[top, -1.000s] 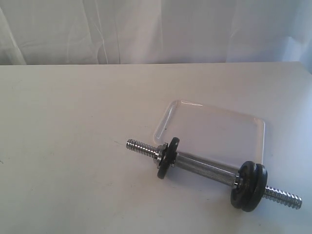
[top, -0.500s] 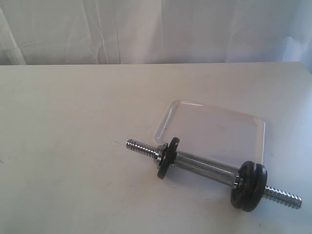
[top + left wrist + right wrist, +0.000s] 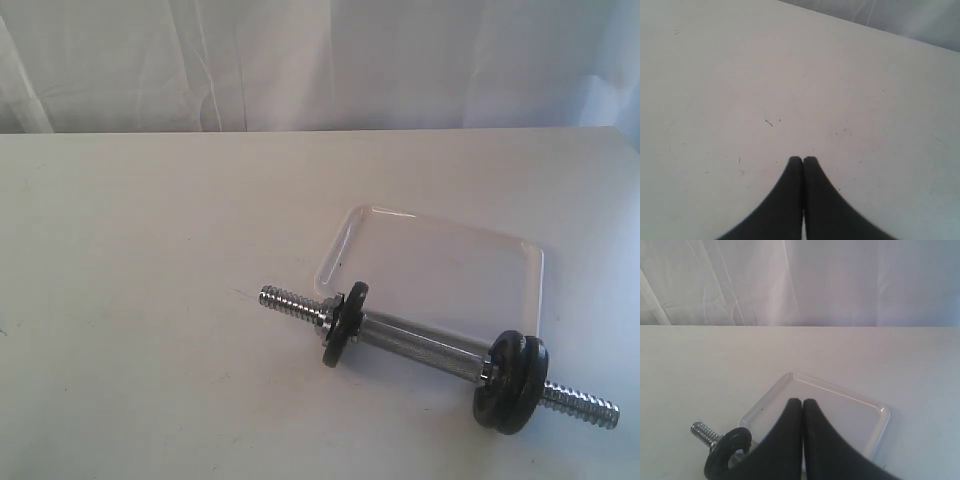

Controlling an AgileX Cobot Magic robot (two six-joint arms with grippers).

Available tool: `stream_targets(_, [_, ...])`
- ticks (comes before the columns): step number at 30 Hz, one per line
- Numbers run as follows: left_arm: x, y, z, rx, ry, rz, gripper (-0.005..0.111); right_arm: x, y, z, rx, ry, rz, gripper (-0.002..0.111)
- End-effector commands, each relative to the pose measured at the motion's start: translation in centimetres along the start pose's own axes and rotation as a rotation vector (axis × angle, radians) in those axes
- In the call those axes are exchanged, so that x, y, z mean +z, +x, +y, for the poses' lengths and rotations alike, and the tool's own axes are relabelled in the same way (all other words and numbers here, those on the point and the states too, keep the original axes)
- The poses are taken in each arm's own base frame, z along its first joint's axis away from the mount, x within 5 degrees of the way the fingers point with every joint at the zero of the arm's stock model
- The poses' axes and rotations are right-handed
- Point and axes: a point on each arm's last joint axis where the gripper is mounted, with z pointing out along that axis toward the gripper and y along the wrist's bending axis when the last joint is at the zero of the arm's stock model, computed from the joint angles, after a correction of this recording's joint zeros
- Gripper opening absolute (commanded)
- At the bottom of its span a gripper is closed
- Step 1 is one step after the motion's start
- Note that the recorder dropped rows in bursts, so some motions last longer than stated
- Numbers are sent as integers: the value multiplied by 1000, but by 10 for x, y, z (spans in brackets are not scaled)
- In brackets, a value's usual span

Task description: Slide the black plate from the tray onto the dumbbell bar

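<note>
Exterior view: three black plates (image 3: 343, 323)

- Exterior view, last second to now: no change found.
- Dumbbell bar (image 3: 420, 346): no shift or roll on the table (image 3: 130, 300); it lies at the same angle, just in front of the tray (image 3: 440, 270).
- Single black plate (image 3: 344, 324) near the left threaded tip and pair of black plates (image 3: 516, 384) near the right tip: neither has slid along the bar.
- Tray: outline and corners fall where they did before.
- Left claw (image 3: 803, 159) and right claw (image 3: 803, 401): only the current wrist frames are on hand, and neither claw shows in the exterior view, so any movement cannot be judged.
</note>
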Motion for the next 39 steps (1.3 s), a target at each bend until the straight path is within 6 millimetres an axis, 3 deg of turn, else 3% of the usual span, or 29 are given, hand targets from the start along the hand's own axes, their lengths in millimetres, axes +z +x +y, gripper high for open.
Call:
stream_targets(1, [0, 1, 0, -10, 1, -7, 0, 0, 1, 0, 5, 4, 2, 0])
stream_targets(7, [0, 3, 0, 66, 1, 24, 0, 0, 1, 0, 5, 4, -1, 0])
stream_targets(9, [0, 5, -1, 506, 31, 32, 0, -1, 1, 0, 4, 3, -2, 0])
stream_targets(11, [0, 6, -1, 584, 39, 50, 0, -1, 1, 0, 16, 3, -2, 0])
stream_targets(28, [0, 8, 0, 314, 33, 74, 0, -1, 1, 0, 17, 3, -2, 0])
stream_targets(32, [0, 6, -1, 314, 35, 53, 0, -15, 6, 2, 10, -3, -61, 0])
stream_targets(39, [0, 5, -1, 313, 36, 37, 0, -60, 19, 8, -21, -27, -251, 0])
